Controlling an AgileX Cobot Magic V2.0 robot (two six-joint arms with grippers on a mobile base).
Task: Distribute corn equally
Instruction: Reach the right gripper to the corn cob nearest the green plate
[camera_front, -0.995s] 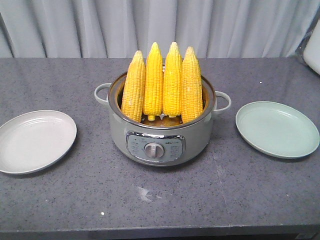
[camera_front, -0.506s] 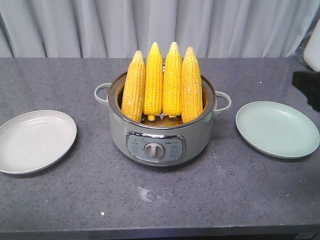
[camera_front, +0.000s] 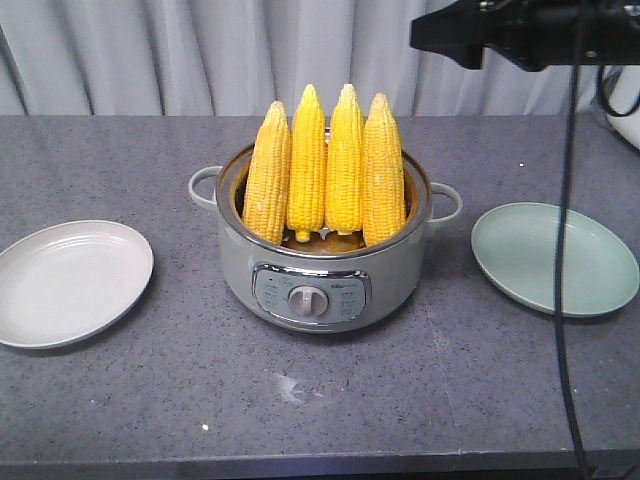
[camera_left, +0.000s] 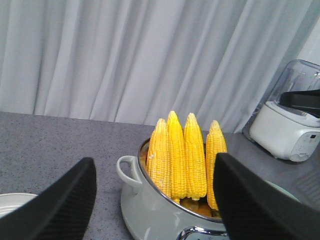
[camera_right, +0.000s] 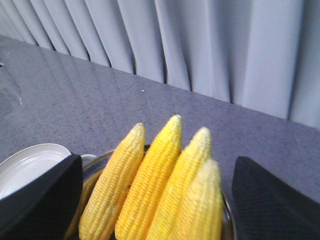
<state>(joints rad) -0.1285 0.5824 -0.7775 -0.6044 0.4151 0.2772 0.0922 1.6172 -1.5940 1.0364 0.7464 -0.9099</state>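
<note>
Corn (camera_front: 325, 165), four bright yellow husked cobs, stands in the grey-green round electric pot (camera_front: 240, 265) at the middle of the grey speckled desk (camera_front: 420, 400), tips up, long axes vertical, side by side in a row; a white round plate (camera_front: 70, 285) near the desk's left edge and a pale green round plate (camera_front: 555, 258) near its right edge hold no cob; the right pincer (camera_right: 157, 161), spread wide, hovers above the tips, which lie below and ahead of it; the left pincer (camera_left: 154, 160), also spread, faces the row from farther off; the right one looks nearer, so a downward reach over one tip seems likely.
</note>
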